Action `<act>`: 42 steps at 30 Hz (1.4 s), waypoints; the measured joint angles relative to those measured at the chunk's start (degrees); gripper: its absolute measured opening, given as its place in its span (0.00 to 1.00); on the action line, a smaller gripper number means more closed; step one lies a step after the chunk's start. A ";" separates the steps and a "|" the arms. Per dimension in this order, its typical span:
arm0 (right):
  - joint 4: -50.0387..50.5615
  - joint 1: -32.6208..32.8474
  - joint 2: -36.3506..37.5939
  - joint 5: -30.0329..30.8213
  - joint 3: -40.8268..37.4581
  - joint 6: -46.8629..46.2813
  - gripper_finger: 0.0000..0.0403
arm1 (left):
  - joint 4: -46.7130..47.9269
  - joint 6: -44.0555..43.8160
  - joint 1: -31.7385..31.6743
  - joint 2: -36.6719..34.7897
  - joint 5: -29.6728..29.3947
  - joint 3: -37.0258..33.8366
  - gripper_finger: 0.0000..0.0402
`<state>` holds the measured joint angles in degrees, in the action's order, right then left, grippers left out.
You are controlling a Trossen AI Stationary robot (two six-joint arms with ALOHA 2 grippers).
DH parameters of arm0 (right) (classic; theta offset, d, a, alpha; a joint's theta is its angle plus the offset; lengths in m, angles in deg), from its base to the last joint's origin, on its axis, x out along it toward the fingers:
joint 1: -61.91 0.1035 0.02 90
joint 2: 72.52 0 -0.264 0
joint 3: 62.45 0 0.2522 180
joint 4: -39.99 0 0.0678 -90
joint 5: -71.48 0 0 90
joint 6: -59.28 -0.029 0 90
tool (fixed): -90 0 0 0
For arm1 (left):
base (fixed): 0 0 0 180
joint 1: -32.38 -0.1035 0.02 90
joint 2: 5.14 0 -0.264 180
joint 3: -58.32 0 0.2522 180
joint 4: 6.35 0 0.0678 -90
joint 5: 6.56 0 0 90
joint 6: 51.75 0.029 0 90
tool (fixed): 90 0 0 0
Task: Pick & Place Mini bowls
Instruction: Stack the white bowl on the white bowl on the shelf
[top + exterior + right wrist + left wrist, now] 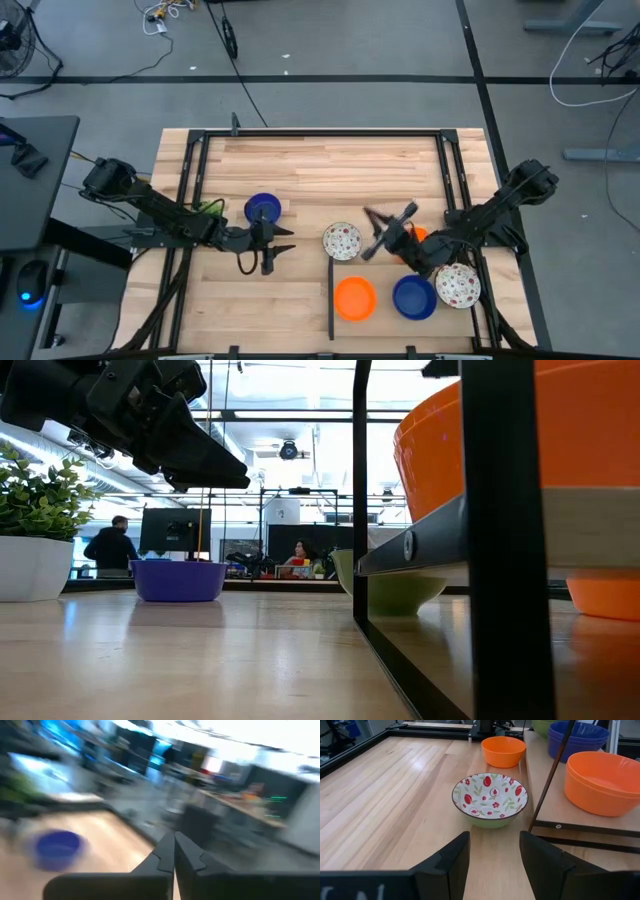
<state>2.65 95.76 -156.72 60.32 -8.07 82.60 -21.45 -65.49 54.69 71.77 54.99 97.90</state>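
Bowls: six show from above on the wooden counter [320, 160], none of them held.
Left jaws [278, 247]: partly open with nothing between them, low over the counter.
Blue bowl [263, 210]: alone, just behind the left jaws and a little to their left.
Patterned bowl [342, 240]: white with red flowers, out ahead of the left jaws, between the two arms; in the left wrist view it sits straight beyond the two fingers [451, 865].
Black rail [331, 300]: a thin bar running toward the near edge, starting just by the patterned bowl.
Right jaws [371, 232]: pressed together, holding nothing, lifted and tilted just right of the patterned bowl.
Orange bowl [355, 298]: nearer the front edge than the right jaws, just right of the rail.
Second blue bowl [414, 297]: a small gap away from the orange bowl's right side.
Second patterned bowl [458, 284]: farthest right, partly under the right arm.
Small orange patch [418, 234]: shows beneath the right wrist; likely another bowl, mostly hidden.
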 joint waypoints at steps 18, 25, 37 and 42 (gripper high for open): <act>59.28 -17.42 21.08 -70.18 0.02 -44.49 0.01 | 0.02 0.00 0.00 0.00 -0.45 0.00 0.44; 66.11 -19.53 18.00 -80.91 0.88 -26.45 0.05 | 0.02 0.91 -0.08 0.00 -2.64 0.00 0.44; 82.35 -19.30 0.18 -78.81 15.08 2.49 0.30 | 0.16 0.85 -1.95 0.00 -1.37 0.00 0.44; 85.60 -18.99 -5.20 -75.44 17.66 14.48 0.34 | 0.44 0.81 -1.95 0.00 -1.29 0.00 0.44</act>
<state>88.24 76.77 -161.92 -15.12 9.59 97.08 -21.01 -64.68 52.74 71.77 53.70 97.90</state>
